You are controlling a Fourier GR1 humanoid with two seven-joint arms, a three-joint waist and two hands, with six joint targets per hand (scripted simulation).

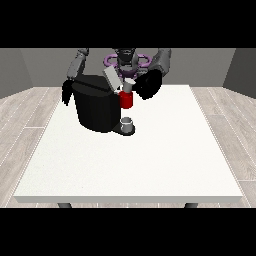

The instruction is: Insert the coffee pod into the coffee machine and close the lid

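We can't tell finger pose on the hand at the view's right [148, 84]; the robot's torso is in view behind the coffee machine.

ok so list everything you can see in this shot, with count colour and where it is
large white table: one, white, fills the middle of the view
black coffee machine: one, black, on the table's far part, left of centre
grey lid flap: one, light grey, raised and tilted at the machine's top
red holder block: one, red, on the machine's right side
small pale coffee pod: one, whitish, just above the red block, beside the hand at the view's right
small grey cup: one, grey, on the machine's base below the red block
hand at the view's left: one, black, hanging beside the machine's left edge
hand at the view's right: one, black, by the pod
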